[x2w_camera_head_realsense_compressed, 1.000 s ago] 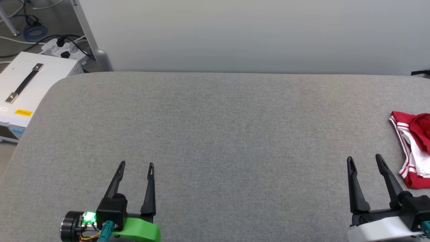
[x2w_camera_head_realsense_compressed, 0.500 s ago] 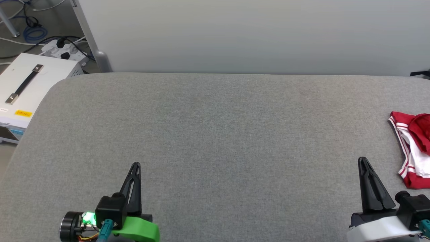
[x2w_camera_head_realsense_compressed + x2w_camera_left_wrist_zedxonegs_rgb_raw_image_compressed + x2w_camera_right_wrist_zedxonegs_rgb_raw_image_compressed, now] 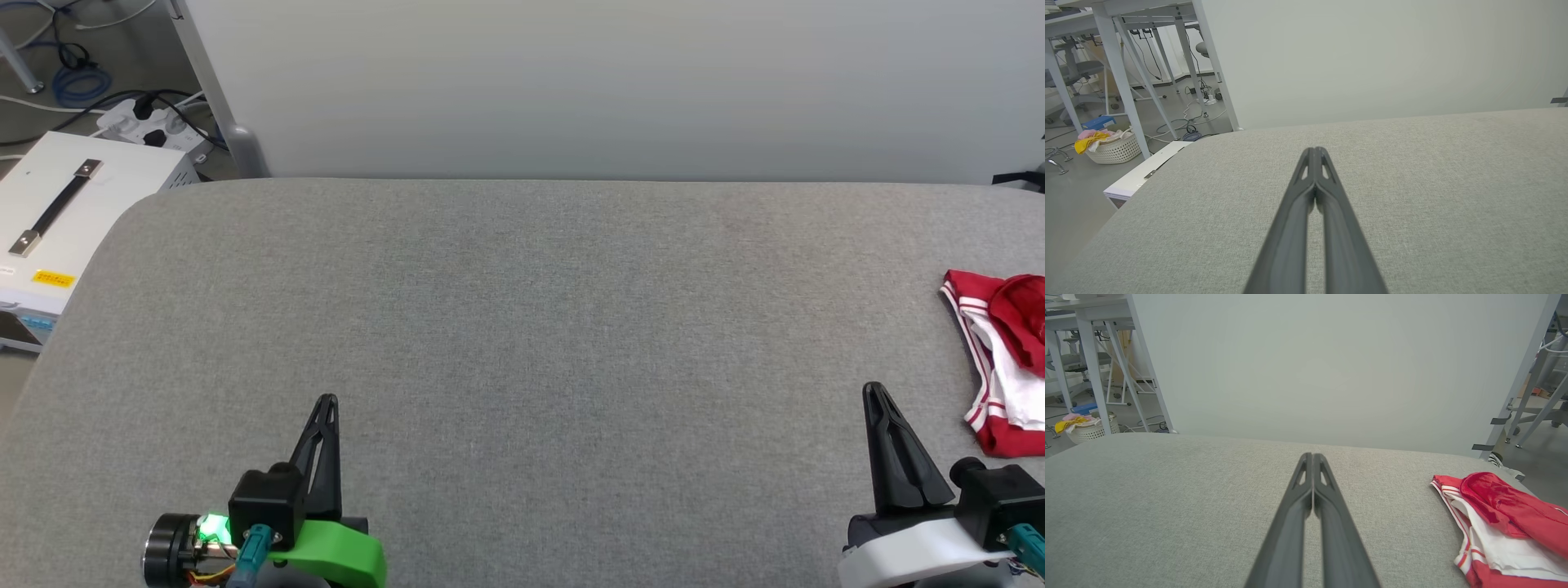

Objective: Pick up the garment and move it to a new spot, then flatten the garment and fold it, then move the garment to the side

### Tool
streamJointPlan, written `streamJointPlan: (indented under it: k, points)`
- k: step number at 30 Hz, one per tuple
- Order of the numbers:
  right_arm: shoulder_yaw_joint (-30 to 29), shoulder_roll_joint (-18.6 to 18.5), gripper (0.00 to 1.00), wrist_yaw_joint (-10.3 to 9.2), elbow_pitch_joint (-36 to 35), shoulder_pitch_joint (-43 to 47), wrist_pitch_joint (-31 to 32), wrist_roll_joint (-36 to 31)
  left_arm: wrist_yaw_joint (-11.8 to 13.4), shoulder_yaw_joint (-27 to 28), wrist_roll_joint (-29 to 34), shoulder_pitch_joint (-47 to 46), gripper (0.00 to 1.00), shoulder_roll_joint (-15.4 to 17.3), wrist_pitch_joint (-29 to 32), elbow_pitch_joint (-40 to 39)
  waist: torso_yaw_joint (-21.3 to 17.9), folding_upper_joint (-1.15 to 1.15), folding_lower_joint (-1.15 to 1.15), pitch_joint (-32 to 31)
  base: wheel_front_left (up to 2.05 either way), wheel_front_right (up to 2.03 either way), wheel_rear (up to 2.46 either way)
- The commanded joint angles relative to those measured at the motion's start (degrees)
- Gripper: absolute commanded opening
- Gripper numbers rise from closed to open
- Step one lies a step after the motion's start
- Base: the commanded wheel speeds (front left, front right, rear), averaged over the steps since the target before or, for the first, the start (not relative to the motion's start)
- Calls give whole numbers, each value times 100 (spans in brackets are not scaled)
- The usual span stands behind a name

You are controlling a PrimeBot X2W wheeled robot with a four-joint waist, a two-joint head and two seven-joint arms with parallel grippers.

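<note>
the wide grey cloth-covered surface (image 3: 522, 310) carries the folded red-and-white soft garment (image 3: 1004, 376) at its far right edge, near the right claw (image 3: 876, 394). that and the left claw (image 3: 326, 403) are pinched closed, empty. reaching in closed would likely shove the cloth over the edge.

head cam high, looking down on the worktop (image 3: 522, 327), both wrist cams low over it, facing along their fingers (image 3: 1290, 228) to the white panel (image 3: 1310, 375) behind

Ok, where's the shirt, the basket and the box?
shirt (image 3: 1498, 543), right wrist view, white middle part
basket (image 3: 1116, 152), left wrist view, woven side
box (image 3: 106, 212), head view, white top
</note>
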Motion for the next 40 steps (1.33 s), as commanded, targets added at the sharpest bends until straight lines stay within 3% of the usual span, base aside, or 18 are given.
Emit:
streamJointPlan:
  k: [1, 40]
  points:
    - [10, 17, 0, -1, 33, -97, 33, -60, -32, 35, 73, -68, 0, -35, 33, -24, -3, 0, 0, -1, 0, 0, 0]
    - [75, 48, 0, -3, 213, -329, 475, -235, -168, 309, 205, -182, 0, -220, 481, -85, -82, 0, 0, -22, 0, 0, 0]
